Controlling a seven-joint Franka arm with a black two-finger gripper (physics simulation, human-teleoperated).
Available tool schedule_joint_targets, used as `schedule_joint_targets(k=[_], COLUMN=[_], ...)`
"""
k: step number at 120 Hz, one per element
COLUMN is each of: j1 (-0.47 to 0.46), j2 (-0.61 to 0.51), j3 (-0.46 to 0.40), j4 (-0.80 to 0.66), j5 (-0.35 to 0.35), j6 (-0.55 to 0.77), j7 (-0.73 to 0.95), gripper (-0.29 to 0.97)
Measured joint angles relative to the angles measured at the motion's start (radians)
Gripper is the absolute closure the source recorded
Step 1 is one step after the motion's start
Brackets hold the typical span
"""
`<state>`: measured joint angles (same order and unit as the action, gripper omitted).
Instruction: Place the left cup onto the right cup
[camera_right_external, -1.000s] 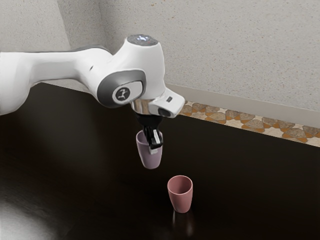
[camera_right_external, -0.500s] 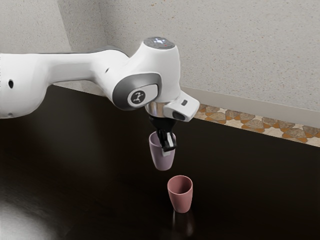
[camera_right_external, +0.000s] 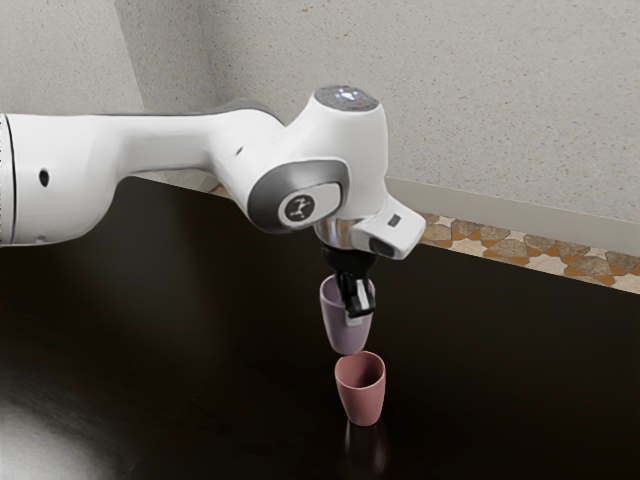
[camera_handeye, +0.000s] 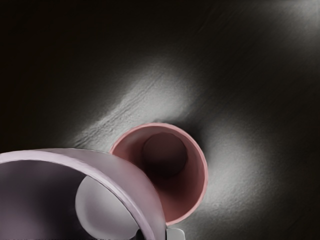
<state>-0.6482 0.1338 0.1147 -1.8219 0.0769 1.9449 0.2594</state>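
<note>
The pincer (camera_right_external: 352, 304) grips the lilac cup (camera_right_external: 343, 330) by its rim, one finger inside, leaving the base free for stacking. The lilac cup hangs mouth-up just above the pink cup (camera_right_external: 360, 390), slightly off-centre, probably lining up. The pink cup stands on the dark tabletop (camera_right_external: 150, 360).

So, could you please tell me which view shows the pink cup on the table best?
The exterior view: the pink cup shows whole there, upright on the table, just below the lilac cup in the gripper. The wrist view looks down into its mouth, the lilac cup covering part of its rim.
</note>
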Motion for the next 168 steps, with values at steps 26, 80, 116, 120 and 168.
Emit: schedule_joint_targets(k=[26,80,116,120,168], j1=[-0.01,-0.031,-0.033,-0.033,-0.034], j2=[0.022,0.051,0.056,0.056,0.065], j3=[-0.001,-0.003,-0.003,-0.003,-0.003], j4=[0.014,0.021,0.021,0.021,0.019], j5=[-0.002,-0.007,-0.01,-0.01,-0.011], j6=[0.003,0.01,0.013,0.013,0.017], j7=[0.0,-0.001,-0.001,-0.001,-0.002], gripper=[0.78,0.78,0.78,0.78,0.77])
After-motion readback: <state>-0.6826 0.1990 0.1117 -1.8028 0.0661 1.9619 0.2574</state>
